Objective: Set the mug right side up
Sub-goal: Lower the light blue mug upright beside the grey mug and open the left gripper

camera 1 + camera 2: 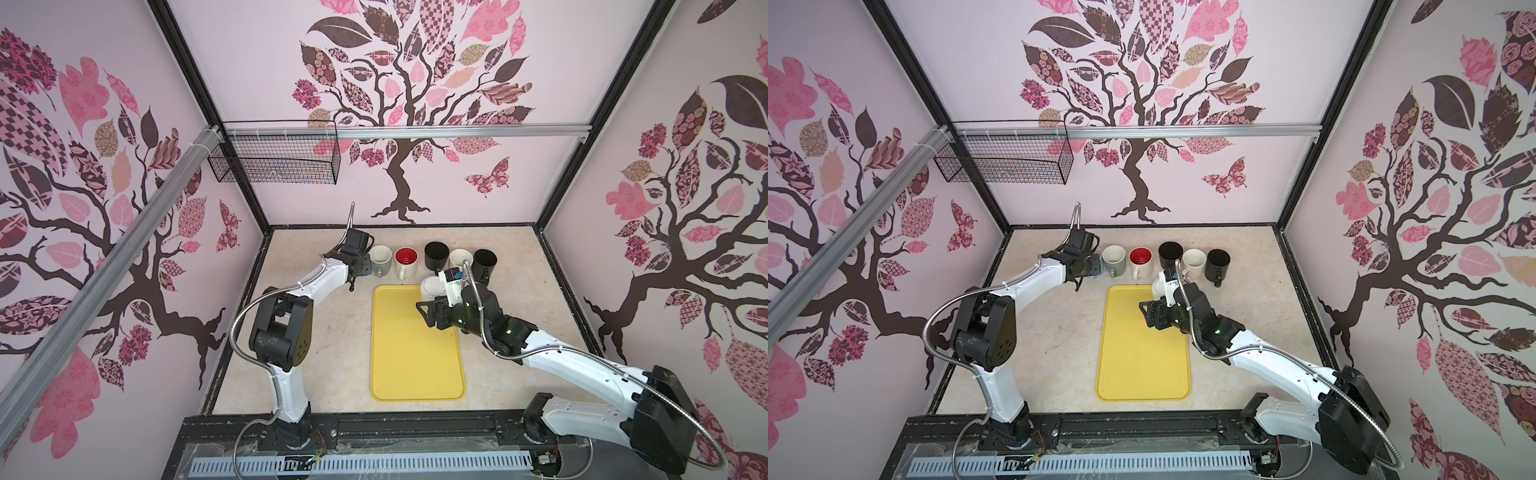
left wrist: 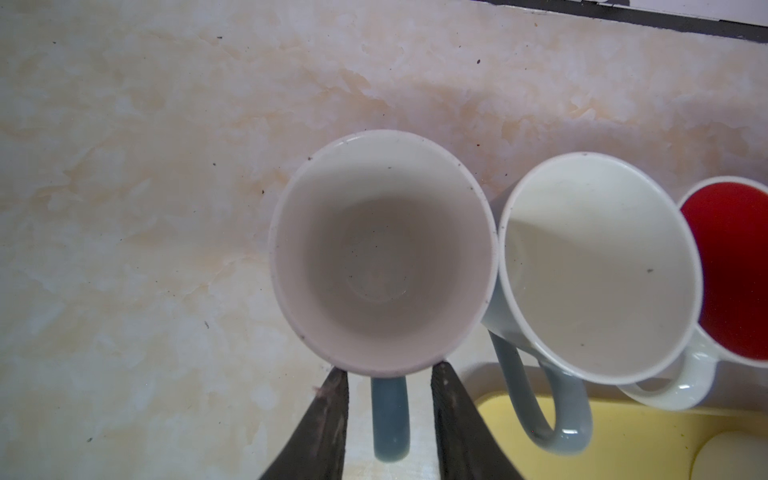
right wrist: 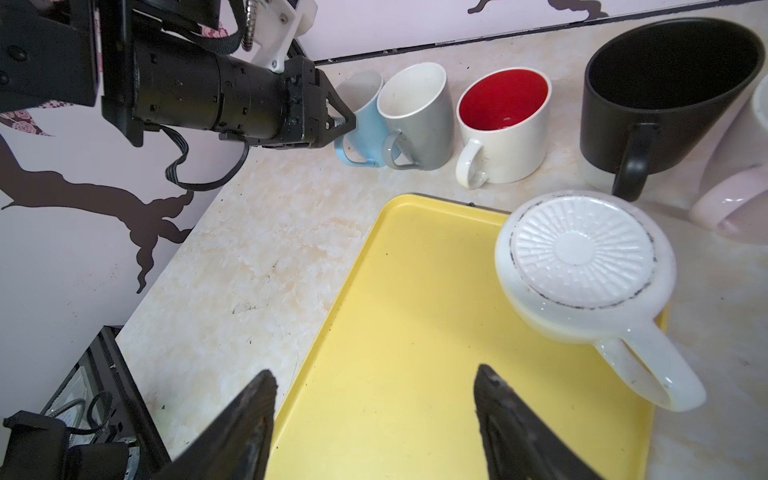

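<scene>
A white mug (image 3: 582, 266) stands upside down on the far right corner of the yellow tray (image 1: 415, 353), its ribbed base up and its handle toward my right arm; it also shows in both top views (image 1: 430, 286) (image 1: 1156, 286). My right gripper (image 3: 374, 374) hangs open over the tray beside this mug, holding nothing (image 1: 424, 309). My left gripper (image 2: 390, 372) is at the left end of the mug row, above an upright light blue mug (image 2: 382, 253). Its jaws are open, one on each side of that mug's handle, with a gap at both sides.
Behind the tray stands a row of upright mugs: grey (image 1: 381, 259), white with a red inside (image 1: 406, 259), black (image 1: 436, 253), pale (image 1: 460, 258), black (image 1: 484, 262). A wire basket (image 1: 274, 153) hangs on the back rail. Walls close in three sides.
</scene>
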Robot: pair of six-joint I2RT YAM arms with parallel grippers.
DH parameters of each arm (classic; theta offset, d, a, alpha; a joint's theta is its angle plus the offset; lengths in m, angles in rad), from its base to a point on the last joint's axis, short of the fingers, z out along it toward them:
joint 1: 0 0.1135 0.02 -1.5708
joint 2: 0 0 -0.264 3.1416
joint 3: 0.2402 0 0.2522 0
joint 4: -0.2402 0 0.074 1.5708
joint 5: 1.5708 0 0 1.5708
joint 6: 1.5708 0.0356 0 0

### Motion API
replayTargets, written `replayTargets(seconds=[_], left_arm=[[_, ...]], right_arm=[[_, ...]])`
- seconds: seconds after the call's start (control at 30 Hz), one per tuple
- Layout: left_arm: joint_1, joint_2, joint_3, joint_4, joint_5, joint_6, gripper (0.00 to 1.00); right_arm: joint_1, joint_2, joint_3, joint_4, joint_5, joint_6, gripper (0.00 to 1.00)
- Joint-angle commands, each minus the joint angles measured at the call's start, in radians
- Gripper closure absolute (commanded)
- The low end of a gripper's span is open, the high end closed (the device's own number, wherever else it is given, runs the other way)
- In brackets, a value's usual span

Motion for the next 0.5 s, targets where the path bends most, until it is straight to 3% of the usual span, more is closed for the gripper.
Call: replayTargets(seconds=[0.0, 0.17, 0.27, 0.4, 0.47], left_arm=[[0.004, -0.050, 0.002, 0.031, -0.013, -0.001, 0.61], [0.004, -0.110, -0.029, 0.030, -0.017, -0.004, 0.56], [0.000, -0.161, -0.052, 0.031, -0.019, -0.004, 0.47], [-0.039, -0.231, -0.084, 0.012, -0.040, 0.002, 0.31], [-0.076, -0.266, -0.111, 0.010, -0.054, 0.003, 0.29]], right_arm=[[-0.004, -0.016, 0.011, -0.010, 0.012, -0.019, 0.23], [-0.002, -0.012, 0.009, -0.006, 0.014, -0.017, 0.23], [-0.004, -0.029, -0.006, 0.015, 0.042, -0.013, 0.23], [-0.004, -0.040, -0.027, 0.044, 0.080, -0.016, 0.17], [-0.003, -0.029, -0.017, 0.038, 0.067, -0.024, 0.08]])
